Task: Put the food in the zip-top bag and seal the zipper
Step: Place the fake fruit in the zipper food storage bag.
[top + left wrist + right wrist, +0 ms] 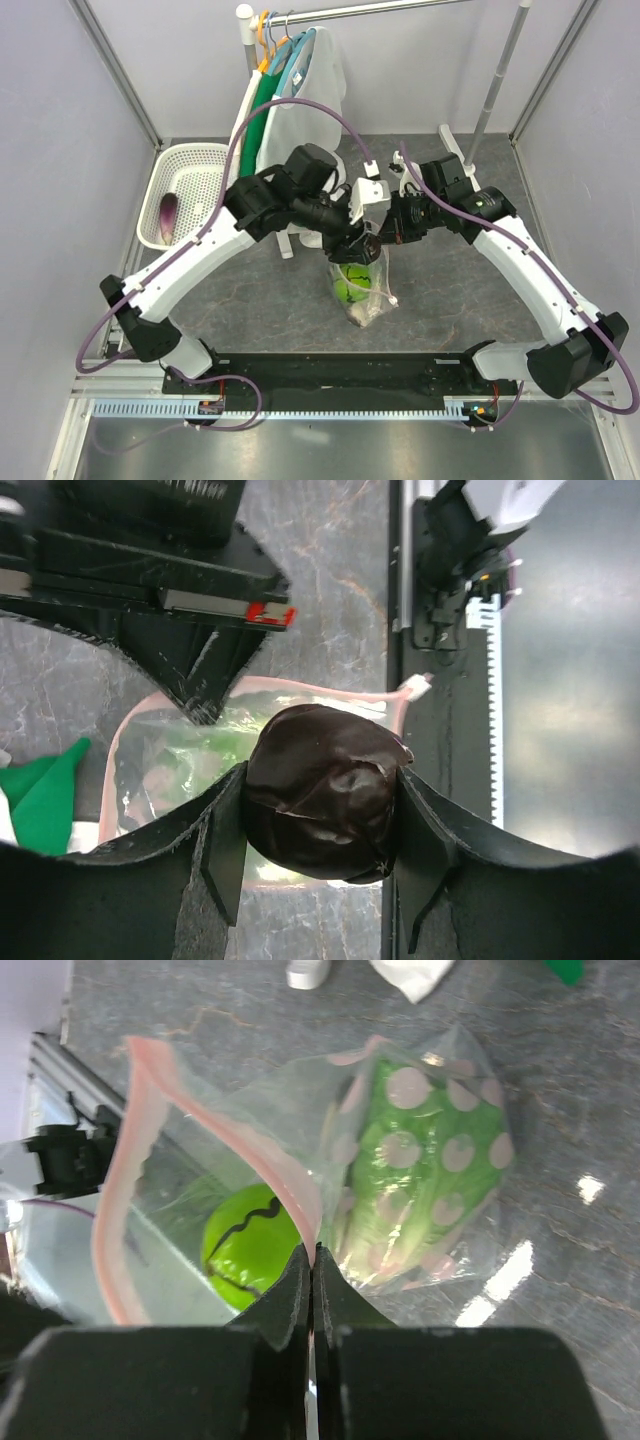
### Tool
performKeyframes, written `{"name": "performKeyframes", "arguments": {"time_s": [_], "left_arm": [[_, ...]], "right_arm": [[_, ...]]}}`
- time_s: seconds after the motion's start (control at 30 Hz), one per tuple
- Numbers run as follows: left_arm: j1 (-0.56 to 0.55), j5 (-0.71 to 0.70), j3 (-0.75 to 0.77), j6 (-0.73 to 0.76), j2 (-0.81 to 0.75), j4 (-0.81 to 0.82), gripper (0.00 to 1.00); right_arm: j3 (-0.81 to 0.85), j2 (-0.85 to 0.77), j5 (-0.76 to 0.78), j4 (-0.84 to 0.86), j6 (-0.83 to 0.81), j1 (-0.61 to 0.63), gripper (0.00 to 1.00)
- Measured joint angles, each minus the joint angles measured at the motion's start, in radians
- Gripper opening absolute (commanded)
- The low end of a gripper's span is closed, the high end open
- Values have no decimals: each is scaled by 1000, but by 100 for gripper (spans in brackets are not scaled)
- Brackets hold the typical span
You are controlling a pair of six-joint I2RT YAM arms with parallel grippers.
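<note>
Bright, even light from above fills the top view. My arms throw only soft, faint shadows on the grey table (470, 300), and the frame posts lean outward toward the corners. From my left wrist, the dark brown object (325, 795) is sharp, with small white highlights on its glossy skin, while my left fingers (215, 860) sit near-black with little detail and the top-left corner smears. From my right wrist, white glare spots dot the table beside the bag (420, 1160), which is crisp; my right fingers (280, 1310) are dark and soft.
</note>
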Motion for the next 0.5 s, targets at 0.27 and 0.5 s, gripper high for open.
{"name": "performKeyframes", "arguments": {"time_s": [0.27,0.5], "left_arm": [[-10,-204,-68,-15,40,34,95],[35,-267,-60,-22,28,25,100]], "right_arm": [[27,-3,-81,-24,4,0,0],[31,-15,-103,-44,4,0,0]]}}
